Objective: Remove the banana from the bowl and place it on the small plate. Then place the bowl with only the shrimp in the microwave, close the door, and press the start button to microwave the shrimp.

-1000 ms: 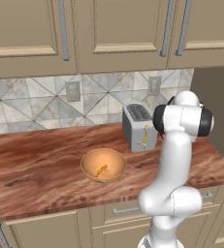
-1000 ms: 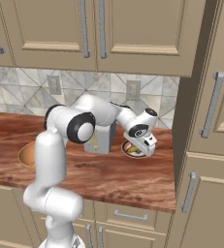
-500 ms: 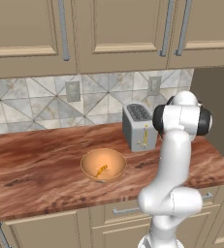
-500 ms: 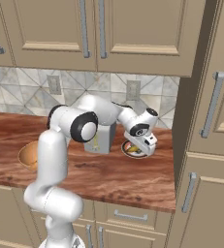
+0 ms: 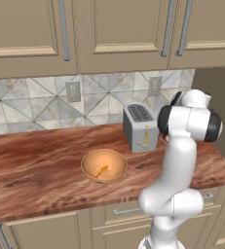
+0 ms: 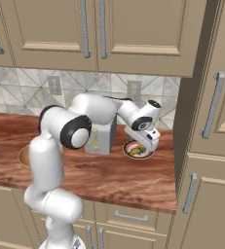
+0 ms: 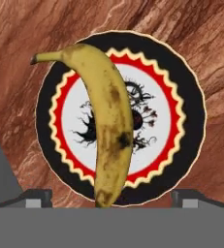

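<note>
The yellow banana [image 7: 108,126] lies across the small plate [image 7: 191,97], a black, red and white round plate on the wooden counter. My gripper [image 7: 111,198] hovers just above it, open, with its fingertips [image 7: 36,197] spread wide on either side of the banana and not touching it. From the right base view the gripper [image 6: 145,138] hangs over the plate [image 6: 133,154] beside the toaster. The orange-tan bowl [image 5: 104,165] sits further left on the counter with the tiny shrimp [image 5: 102,170] inside. The microwave and its door are out of view.
A silver toaster [image 5: 140,127] stands between the bowl and the plate. A tall beige cabinet [image 6: 211,136] rises at the right end of the counter. Upper cabinets hang above, and the counter's front edge [image 6: 119,199] is well away from the plate.
The jaws have gone from nearly shut to wide open, letting the banana go onto the small plate. The arm has hardly moved.
</note>
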Robot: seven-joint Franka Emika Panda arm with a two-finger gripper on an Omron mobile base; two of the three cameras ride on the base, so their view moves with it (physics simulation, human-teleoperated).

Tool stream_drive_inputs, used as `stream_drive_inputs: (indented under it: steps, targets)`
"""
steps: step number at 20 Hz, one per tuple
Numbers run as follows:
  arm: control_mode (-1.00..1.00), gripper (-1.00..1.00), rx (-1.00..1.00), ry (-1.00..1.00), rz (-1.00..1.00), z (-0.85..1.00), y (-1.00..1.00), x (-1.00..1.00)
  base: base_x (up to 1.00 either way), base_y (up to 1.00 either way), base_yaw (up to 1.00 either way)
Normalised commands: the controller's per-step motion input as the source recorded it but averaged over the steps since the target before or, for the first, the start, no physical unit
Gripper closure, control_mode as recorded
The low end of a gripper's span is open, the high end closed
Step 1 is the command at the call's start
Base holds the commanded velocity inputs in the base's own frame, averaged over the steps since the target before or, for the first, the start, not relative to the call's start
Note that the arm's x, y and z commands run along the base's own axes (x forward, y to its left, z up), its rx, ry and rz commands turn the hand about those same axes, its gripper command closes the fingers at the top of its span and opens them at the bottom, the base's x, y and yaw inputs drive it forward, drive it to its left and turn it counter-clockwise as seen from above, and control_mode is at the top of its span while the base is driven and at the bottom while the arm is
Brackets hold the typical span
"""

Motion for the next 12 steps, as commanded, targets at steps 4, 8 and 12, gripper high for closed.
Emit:
stream_drive_inputs:
  steps: [4,8,12]
  targets:
    - [-1.0,-1.0,-0.09,-0.04,0.0,0.85,0.44,-0.88,0.0,0.0,0.0]
    - [-1.0,-1.0,-0.06,0.07,-0.01,0.48,0.84,-0.89,0.0,0.0,0.0]
    - [-1.0,-1.0,0.0,0.11,-0.03,0.15,0.83,-0.96,0.0,0.0,0.0]
